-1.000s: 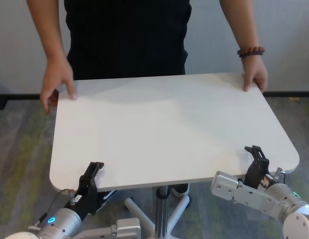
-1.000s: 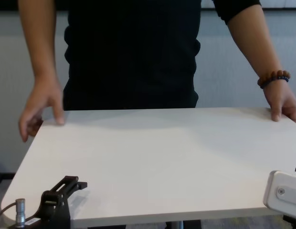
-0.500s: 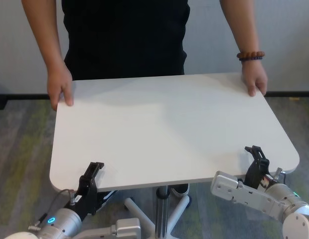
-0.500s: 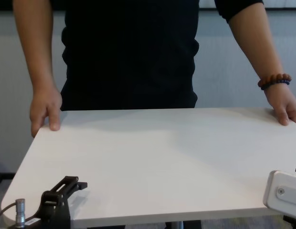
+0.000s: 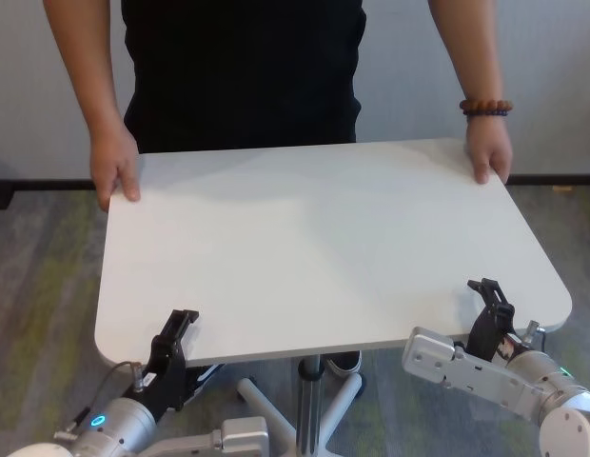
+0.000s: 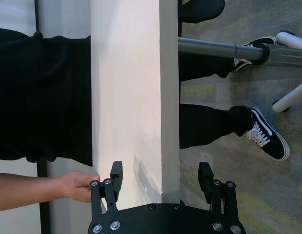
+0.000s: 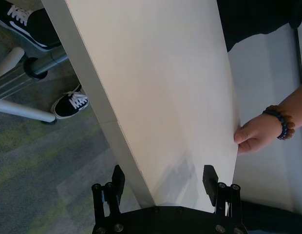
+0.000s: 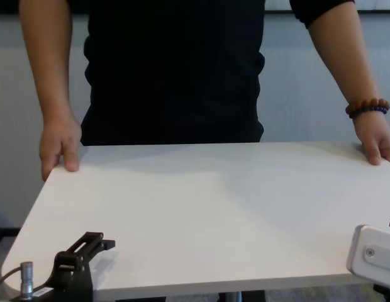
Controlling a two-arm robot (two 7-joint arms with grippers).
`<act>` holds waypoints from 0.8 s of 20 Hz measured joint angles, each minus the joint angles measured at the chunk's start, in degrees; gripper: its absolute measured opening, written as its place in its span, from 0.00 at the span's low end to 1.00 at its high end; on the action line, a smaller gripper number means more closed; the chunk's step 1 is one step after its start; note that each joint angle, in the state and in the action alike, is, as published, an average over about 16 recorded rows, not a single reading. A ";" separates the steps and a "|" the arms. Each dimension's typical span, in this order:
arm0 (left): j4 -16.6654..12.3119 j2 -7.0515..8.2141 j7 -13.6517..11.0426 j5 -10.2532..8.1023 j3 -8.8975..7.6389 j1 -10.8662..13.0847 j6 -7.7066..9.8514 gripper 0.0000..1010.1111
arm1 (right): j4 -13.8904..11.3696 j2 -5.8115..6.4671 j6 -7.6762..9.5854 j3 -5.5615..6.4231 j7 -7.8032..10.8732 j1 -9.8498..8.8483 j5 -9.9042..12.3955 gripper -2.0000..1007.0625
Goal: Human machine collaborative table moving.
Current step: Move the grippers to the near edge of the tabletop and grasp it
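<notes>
The white table (image 5: 324,238) stands in front of me on its silver pole (image 5: 309,400). The human (image 5: 238,67), in a black shirt, stands at the far edge with one hand (image 5: 116,173) on the far left corner. The other hand (image 5: 489,152), with a bead bracelet (image 5: 485,108), holds the far right corner. My left gripper (image 5: 179,328) is open at the near left edge, its jaws above and below the tabletop (image 6: 136,97) without touching. My right gripper (image 5: 487,300) is open and straddles the near right edge (image 7: 141,97) the same way.
White base legs (image 5: 262,409) spread on the grey-green carpet (image 5: 38,286) under the table. The human's black shoes (image 6: 263,139) stand beside the pole (image 6: 224,48). A pale wall (image 5: 561,76) runs behind the human.
The human's hand at the far left corner has moved from resting there with spread fingers to gripping the corner. The other hand has settled on its corner. Both my grippers have stayed still.
</notes>
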 joint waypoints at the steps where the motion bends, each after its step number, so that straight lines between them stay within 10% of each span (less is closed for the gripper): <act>1: 0.00 0.00 0.00 0.00 0.00 0.00 0.00 0.99 | 0.00 0.00 0.01 0.00 0.00 0.00 0.00 1.00; 16: -0.03 0.04 0.00 -0.03 0.00 0.00 0.01 0.83 | -0.03 0.01 0.13 -0.04 -0.04 0.00 -0.05 0.93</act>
